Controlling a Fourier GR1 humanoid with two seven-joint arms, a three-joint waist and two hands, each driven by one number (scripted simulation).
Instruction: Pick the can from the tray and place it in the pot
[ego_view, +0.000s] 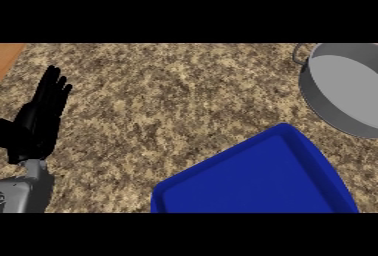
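The left hand (40, 120) is held open (fingers straight) at the left, well apart from the blue tray (258, 185) and pot (325, 107).

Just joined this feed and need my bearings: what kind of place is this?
Probably a kitchen counter: a speckled stone-like worktop, a grey metal pot with a side handle at upper right, and a blue tray at lower right.

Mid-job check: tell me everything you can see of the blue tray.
The blue tray is rectangular with rounded corners and a low raised rim, smooth like plastic. It lies flat on the speckled counter at lower right, turned diagonally, its near end cut off by the view's edge. Its visible floor is bare: no can shows. Nothing else touches it; the grey pot stands apart beyond its far corner.
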